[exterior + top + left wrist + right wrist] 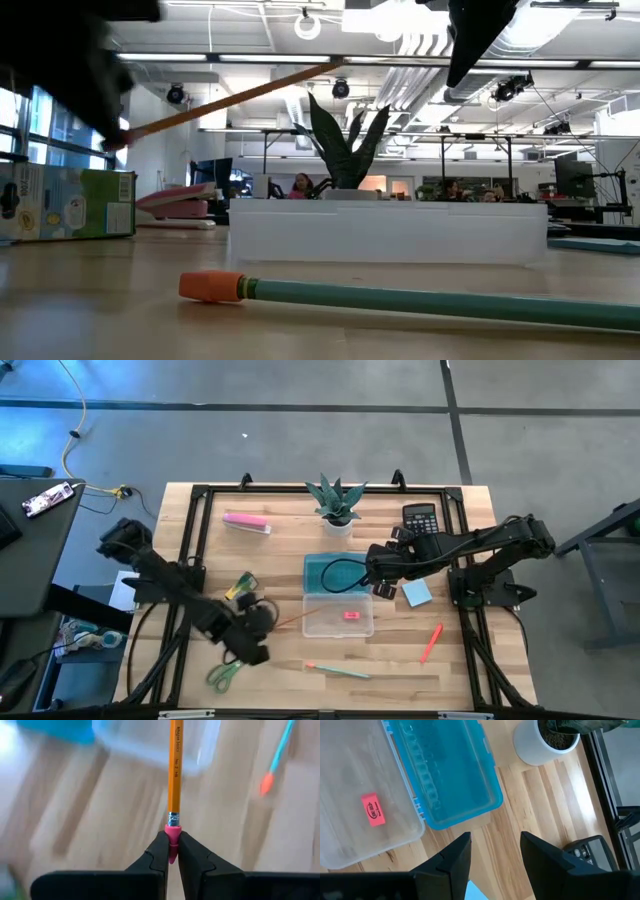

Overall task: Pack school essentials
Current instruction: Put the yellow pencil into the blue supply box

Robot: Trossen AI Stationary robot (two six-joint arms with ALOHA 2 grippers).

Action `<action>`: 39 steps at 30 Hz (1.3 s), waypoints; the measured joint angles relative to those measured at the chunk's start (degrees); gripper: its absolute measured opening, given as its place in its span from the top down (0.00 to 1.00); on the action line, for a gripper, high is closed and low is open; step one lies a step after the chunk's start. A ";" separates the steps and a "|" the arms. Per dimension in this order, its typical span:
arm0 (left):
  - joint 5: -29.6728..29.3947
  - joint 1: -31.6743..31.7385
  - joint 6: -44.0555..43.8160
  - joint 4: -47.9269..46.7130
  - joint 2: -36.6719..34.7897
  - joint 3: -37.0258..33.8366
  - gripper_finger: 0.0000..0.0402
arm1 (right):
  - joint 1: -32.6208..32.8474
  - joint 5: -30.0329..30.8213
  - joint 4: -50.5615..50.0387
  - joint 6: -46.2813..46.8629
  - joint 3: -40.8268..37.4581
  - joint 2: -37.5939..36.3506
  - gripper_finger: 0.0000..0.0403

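So the left gripper (262,622) is sitting near the table's (400,670) front-left area, fingers (160,852) pinching shut on the pink eraser end of the orange pencil (174,767). The pencil is sticking out toward the clear case (338,613) in the middle of the table, tip reaching its near-left edge. In the low view the pencil (230,100) is hanging tilted in the air, off the wood.

The right gripper (380,572) is hovering over the right side of the case's blue lid (450,775), which is lying flipped open beside the clear half. Its 2 fingers (455,857) are standing apart with nothing between them.

Inside the clear half there's 1 tiny red eraser (373,810) lying flat. The light-blue square sticky pad (417,593) is lying just right of the case. The red-orange pen (431,643) is lying nearer the front-right corner, the green pencil (338,671) is lying along the front edge, and the green-handled scissors (224,676) are sitting by the front-left corner. A small yellow-green piece (240,586) is lying just behind the left gripper.

Toward the back edge: potted plant (336,506) in the middle, black calculator (421,518) to its right, flat pink bar (246,522) to its left.
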 joint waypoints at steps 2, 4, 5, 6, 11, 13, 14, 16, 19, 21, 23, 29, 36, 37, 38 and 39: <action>1.94 3.38 5.90 5.07 0.00 0.11 0.96 | 0.00 0.00 0.00 0.40 0.00 0.00 0.60; 3.82 6.28 11.26 10.24 0.00 0.13 0.96 | 0.00 0.01 0.02 0.42 0.00 0.00 0.60; 4.07 7.47 13.34 12.54 0.00 0.13 0.96 | 0.00 0.02 0.01 0.42 0.00 0.00 0.60; 4.14 8.56 15.00 14.61 0.00 0.13 0.96 | 0.00 0.02 0.02 0.54 0.00 0.00 0.60; 6.95 13.22 18.63 20.91 0.33 0.15 0.96 | 0.00 0.02 0.02 1.51 0.00 0.00 0.60; 7.90 14.46 18.65 22.17 0.89 0.18 0.96 | 0.00 0.04 0.04 1.52 0.00 0.00 0.60; 8.28 14.99 18.37 22.96 1.27 0.18 0.96 | 0.00 0.03 0.04 1.69 0.00 0.00 0.60; 10.50 15.92 16.44 25.78 2.67 0.26 0.96 | 0.00 0.07 0.04 1.99 0.00 0.00 0.60; 13.78 16.25 14.73 28.71 5.13 0.20 0.96 | 0.00 0.17 0.04 2.41 0.00 0.00 0.60; 14.26 16.19 14.20 28.81 6.33 0.22 0.96 | 0.00 0.18 0.12 2.42 0.00 0.01 0.60; 14.36 16.14 12.53 28.80 7.60 0.22 0.96 | 0.00 0.17 0.24 2.46 0.00 0.01 0.60; 15.19 16.21 9.49 28.95 11.34 0.20 0.96 | 0.00 0.17 0.26 2.46 0.00 0.00 0.60; 16.19 16.28 9.53 29.19 12.86 0.20 0.96 | 0.00 0.15 0.26 2.41 0.00 0.00 0.60; 16.19 16.28 9.56 29.09 12.90 0.20 0.96 | 0.00 0.15 0.26 2.41 0.00 0.00 0.60; 16.21 16.28 9.56 29.04 12.92 0.20 0.96 | 0.00 0.15 0.26 2.40 0.00 0.00 0.60; 16.22 16.26 9.57 29.07 12.92 0.20 0.96 | 0.00 0.15 0.26 2.41 0.00 0.00 0.60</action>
